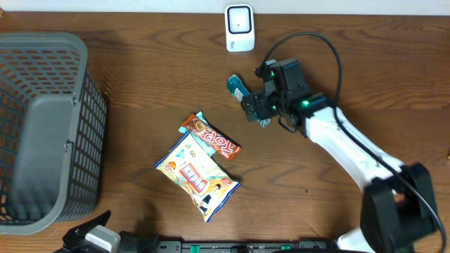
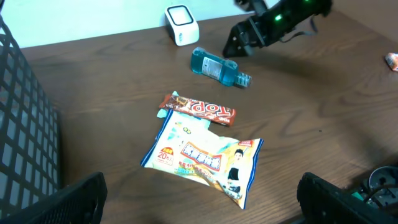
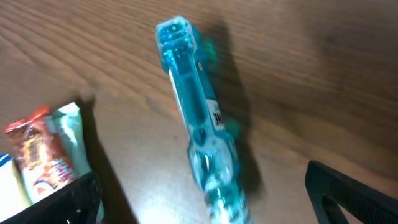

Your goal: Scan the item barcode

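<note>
Bottle (image 3: 198,118) beneath wide-spread right pincer (image 3: 202,193)

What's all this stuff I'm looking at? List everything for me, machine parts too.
table: one, brown wood, under everything
basket: one, grey mesh, left edge
scanner: one, white, far edge, middle
bottle: one, clear teal, lying flat near the scanner
chocolate bar: one, orange-brown wrapper, centre
snack packet: one, yellow and white, against the chocolate bar's near side
right tool: one, black, open, over the bottle
left tool: one, black, open, near edge, holding nothing
</note>
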You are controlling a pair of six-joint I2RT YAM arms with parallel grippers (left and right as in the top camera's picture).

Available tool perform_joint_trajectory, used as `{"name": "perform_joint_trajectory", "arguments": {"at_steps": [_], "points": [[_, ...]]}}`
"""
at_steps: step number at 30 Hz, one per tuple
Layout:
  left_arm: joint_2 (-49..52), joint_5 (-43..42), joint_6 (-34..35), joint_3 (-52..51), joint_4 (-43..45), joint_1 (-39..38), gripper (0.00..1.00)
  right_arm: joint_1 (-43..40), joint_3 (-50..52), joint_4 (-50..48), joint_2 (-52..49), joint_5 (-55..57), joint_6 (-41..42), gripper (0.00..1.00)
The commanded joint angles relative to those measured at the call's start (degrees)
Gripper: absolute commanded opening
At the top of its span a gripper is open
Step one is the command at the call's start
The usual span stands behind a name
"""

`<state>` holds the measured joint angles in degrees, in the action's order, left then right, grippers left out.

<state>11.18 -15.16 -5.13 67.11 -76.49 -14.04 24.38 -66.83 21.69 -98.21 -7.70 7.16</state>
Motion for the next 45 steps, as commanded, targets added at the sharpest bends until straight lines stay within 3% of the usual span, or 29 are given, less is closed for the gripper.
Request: {"name": "perform_joint_trajectory", "arguments": {"at_steps": [1, 12, 18, 22, 28, 38, 45], "points": [[-0.15, -0.68, -0.20, 0.22, 0.17, 0.04, 0.98, 0.09, -0.81, -0.35, -4.37, -1.88, -2.12, 0.99], [-0.15, -0.68, -0.20, 0.22, 0.17, 0.04, 0.98, -0.02, -0.81, -4.98, -10.67, -1.20, -5.38, 0.99], [-0.15, -0.68, -0.20, 0.22, 0.17, 0.04, 0.98, -0.07, -0.81, -7.82, -13.88, 0.92, -6.25, 0.90], [-0.15, -0.68, -0.20, 0.22, 0.17, 0.04, 0.98, -0.07, -0.92, -8.00, -15.34, 1.84, -7.67, 0.78], [-0.15, -0.68, -0.20, 0.22, 0.17, 0.04, 0.98, -0.61, -0.94, -7.63, -15.43, 1.79, -9.14, 0.51], [-0.15, -0.68, -0.20, 0.22, 0.17, 0.04, 0.98, -1.14, -0.96, -8.26, -16.90, 1.84, -13.29, 0.48], [-0.15, -0.68, -0.20, 0.22, 0.17, 0.04, 0.98, -1.07, -0.96, -7.34, -17.64, 1.79, -13.16, 0.13]]}}
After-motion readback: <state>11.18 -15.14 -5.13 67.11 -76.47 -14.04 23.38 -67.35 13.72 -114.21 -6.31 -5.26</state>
